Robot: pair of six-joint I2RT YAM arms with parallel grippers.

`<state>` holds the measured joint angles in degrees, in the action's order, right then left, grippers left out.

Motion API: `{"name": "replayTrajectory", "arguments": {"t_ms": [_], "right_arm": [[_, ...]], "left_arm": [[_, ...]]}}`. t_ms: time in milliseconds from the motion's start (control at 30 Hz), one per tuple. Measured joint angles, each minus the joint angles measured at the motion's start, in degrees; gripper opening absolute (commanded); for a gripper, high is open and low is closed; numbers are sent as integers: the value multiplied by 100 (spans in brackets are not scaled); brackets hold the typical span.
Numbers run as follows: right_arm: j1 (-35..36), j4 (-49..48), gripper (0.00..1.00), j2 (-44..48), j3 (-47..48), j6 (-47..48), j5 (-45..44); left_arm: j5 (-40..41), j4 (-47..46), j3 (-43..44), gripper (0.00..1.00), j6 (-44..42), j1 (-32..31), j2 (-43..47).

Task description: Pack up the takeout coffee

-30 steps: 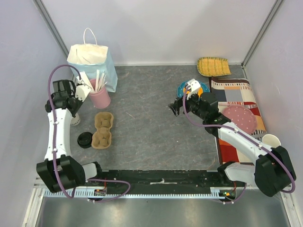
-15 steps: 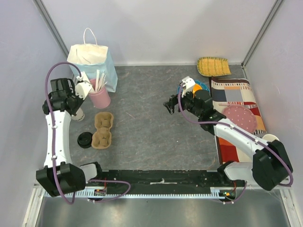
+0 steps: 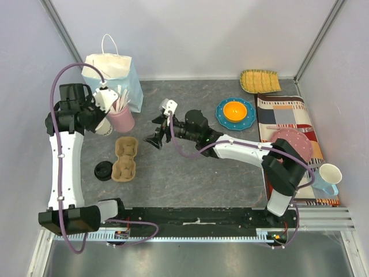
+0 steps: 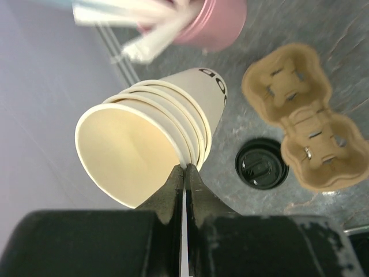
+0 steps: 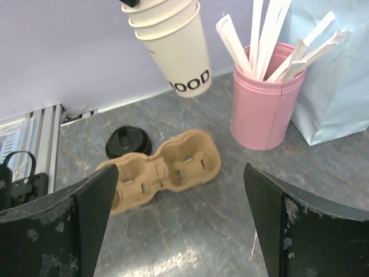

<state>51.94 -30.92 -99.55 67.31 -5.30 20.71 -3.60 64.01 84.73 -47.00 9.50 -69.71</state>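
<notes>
Top: left tool (image 3: 104, 112) pinches shut on the rim of a paper-cup stack (image 3: 104, 126), lifted close to the left wall (image 3: 26, 69), beside the pink cup (image 3: 122, 120). Right tool (image 3: 156, 130) stands wide over the open middle of the tabletop (image 3: 190, 173).

Left wrist: black lid (image 4: 262, 166) lies loose just beside the edge of the carrier (image 4: 300, 133).

Right wrist: stack hangs clear above both. We cannot find an assembled takeout coffee in any view.

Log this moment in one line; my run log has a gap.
left hand shut on cup stack, off table | right hand open, empty | lid on table by carrier
</notes>
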Motion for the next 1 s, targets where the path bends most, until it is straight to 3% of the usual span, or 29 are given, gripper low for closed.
{"name": "replayTrajectory", "arguments": {"t_ms": [200, 500, 767, 867, 1000], "right_arm": [[-31, -382, 98, -610, 505, -144, 131], [-85, -638, 98, -662, 492, -332, 173], [-942, -1609, 98, -682, -160, -1672, 393], [-1215, -1847, 95, -750, -354, -2057, 398], [-1187, -1878, 78, -890, -374, -2612, 289]], "left_arm": [[50, 234, 306, 2, 48, -1115, -26], [345, 586, 308, 2, 330, -2540, -400], [501, 328, 98, 2, 448, -3473, -713], [503, 138, -76, 2, 448, -3615, -809], [551, -289, -431, 2, 479, -3657, -896]]}}
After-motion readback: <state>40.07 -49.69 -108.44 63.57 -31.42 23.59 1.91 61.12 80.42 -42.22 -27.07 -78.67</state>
